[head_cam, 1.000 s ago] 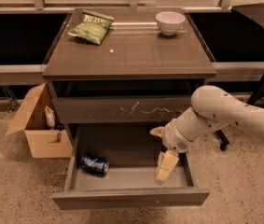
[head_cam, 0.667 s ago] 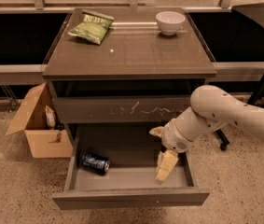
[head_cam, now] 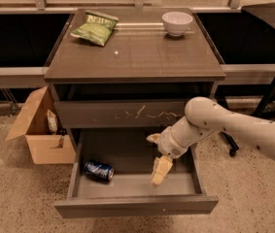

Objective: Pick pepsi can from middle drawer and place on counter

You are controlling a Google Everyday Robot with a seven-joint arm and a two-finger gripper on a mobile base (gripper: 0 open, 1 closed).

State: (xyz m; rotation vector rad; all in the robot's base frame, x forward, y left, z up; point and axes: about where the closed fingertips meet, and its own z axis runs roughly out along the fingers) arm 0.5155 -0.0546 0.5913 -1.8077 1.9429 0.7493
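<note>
The pepsi can [head_cam: 98, 170] is blue and lies on its side at the left of the open middle drawer [head_cam: 136, 204], close to the left wall. My gripper [head_cam: 157, 154] hangs over the drawer's middle right, to the right of the can and apart from it. It is open and empty, with one cream finger [head_cam: 160, 171] pointing down into the drawer and the other [head_cam: 153, 138] higher up. The counter [head_cam: 134, 57] is the cabinet's flat top above.
A green crisp bag [head_cam: 94, 28] and a white bowl [head_cam: 177, 22] sit at the back of the counter. The drawer front with white scratches [head_cam: 122, 113] is closed above the open drawer. An open cardboard box [head_cam: 40, 130] stands on the floor to the left.
My gripper has moved a little to the left inside the drawer, closer to the can. The can has not moved.
</note>
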